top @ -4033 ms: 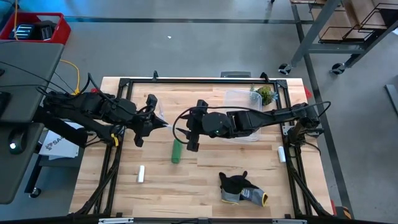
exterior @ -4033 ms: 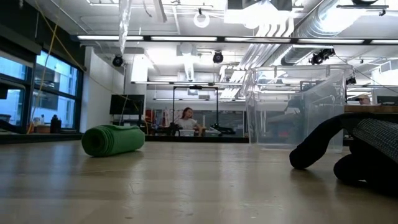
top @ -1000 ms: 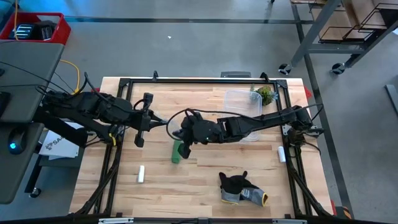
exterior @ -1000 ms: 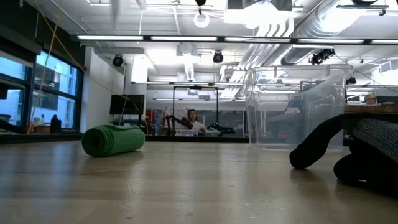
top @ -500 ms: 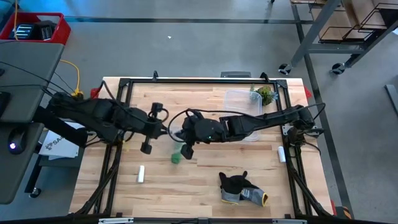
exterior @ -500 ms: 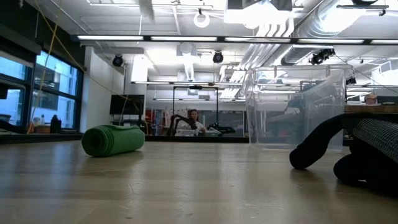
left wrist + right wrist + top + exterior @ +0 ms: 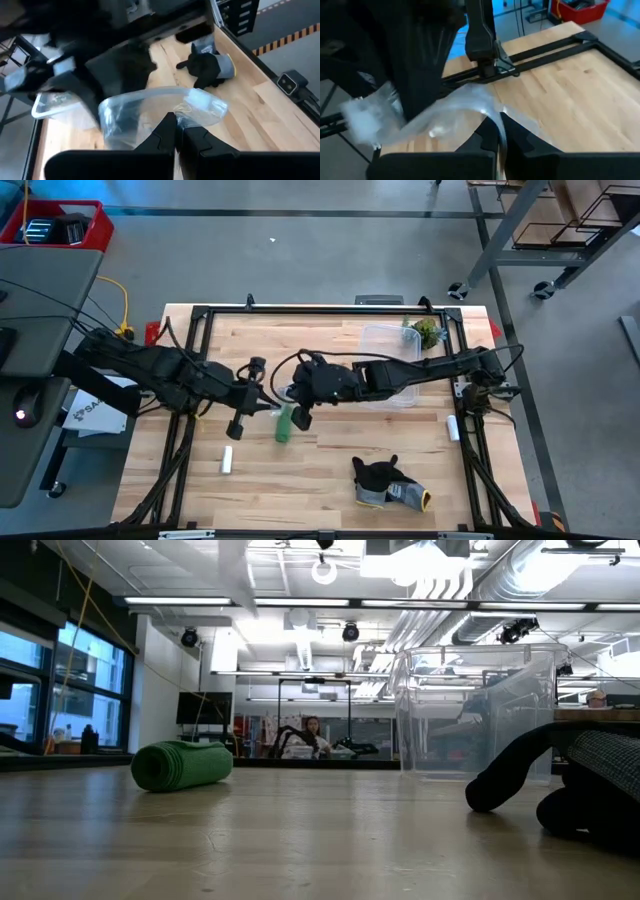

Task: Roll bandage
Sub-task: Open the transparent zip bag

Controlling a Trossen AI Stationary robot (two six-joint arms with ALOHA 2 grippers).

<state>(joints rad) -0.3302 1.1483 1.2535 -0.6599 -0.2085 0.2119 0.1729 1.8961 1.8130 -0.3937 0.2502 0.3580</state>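
Note:
The bandage is a compact bright green roll [image 7: 284, 424] lying on its side on the wooden table; in the low view it [image 7: 182, 765] rests alone. Just above and beyond it a clear plastic bag [image 7: 281, 397] is held up between both grippers. My left gripper [image 7: 270, 408] comes in from the table's left and is shut on the bag [image 7: 165, 105]. My right gripper [image 7: 291, 393] comes in from the right and is shut on the same bag [image 7: 451, 111]. Neither gripper touches the bandage. My left gripper pinches an edge of the clear bag [image 7: 176, 119] between its two fingers, slanting down from the table's left. The bag spreads away from the fingertips, clear of the table. My right gripper pinches the bag's opposite edge [image 7: 496, 116] between its two fingers, slanting down from the right. The film runs slack and crumpled from the fingertips toward the other arm.
A clear plastic tub [image 7: 392, 352] stands at the back right, with a green clump [image 7: 427, 333] beyond it. A dark grey glove [image 7: 385, 480] lies near the front edge. Small white cylinders lie at the front left [image 7: 227, 461] and by the right rail [image 7: 452, 427].
My left gripper has gone down and toward the near and right edges, closing in on the right gripper and rolling a little, still shut on the bag. The bandage has stayed where it was.

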